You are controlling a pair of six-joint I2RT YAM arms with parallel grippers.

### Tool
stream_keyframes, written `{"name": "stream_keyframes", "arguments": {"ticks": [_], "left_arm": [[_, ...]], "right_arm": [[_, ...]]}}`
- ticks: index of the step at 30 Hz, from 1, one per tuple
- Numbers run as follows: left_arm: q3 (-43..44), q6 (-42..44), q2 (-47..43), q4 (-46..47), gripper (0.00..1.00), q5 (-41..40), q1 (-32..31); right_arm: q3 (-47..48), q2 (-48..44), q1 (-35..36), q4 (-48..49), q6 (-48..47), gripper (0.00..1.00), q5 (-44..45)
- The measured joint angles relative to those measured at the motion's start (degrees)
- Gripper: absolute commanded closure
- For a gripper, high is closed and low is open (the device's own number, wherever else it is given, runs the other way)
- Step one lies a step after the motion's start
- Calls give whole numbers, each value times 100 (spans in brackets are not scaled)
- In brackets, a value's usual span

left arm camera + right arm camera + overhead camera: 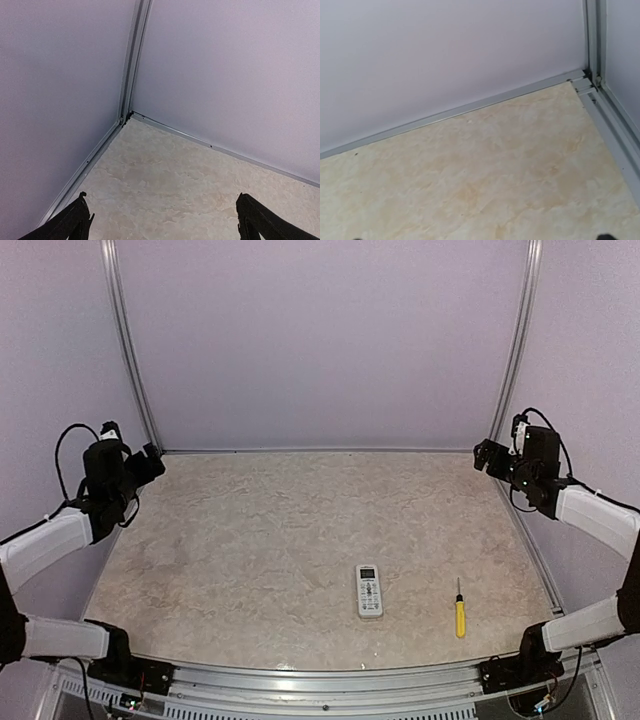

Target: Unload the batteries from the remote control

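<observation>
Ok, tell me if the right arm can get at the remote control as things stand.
Probably yes. The remote control lies face up in the open, with nothing between it and the right gripper, which is up by the far right corner. The screwdriver lies apart, off to its side.

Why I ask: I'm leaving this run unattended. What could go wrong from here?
The small slim white remote control lies face up, buttons showing, so it likely needs flipping; flat on the beige marbled table, it may slide rather than lift. The yellow-handled screwdriver lies just right of it and could get knocked. Neither wrist camera sees the remote.
</observation>
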Motion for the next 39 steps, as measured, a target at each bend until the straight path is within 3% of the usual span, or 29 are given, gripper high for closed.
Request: {"name": "stream_keyframes", "arguments": {"ticks": [5,15,23,30,39], "left_arm": [[72,-92,-103,-581,1,-42,-579],[636,-144,-98,-1335,2,107,-1508],[809,-142,415,-1320,2,535,-1961],[916,-127,874,-1263,1,868,-2284],[1003,17,1104,-1158,1,894,-2658]], "right_arm": [[52,-155,0,-380,-4,0,-168],[872,0,365,-2334,33,0,-459],[1241,44,1773,-3818,433,0,-66],[1252,402,3156,-4223,1259,0,203],[1497,1574,4638,-4444,2247,0,616]]}}
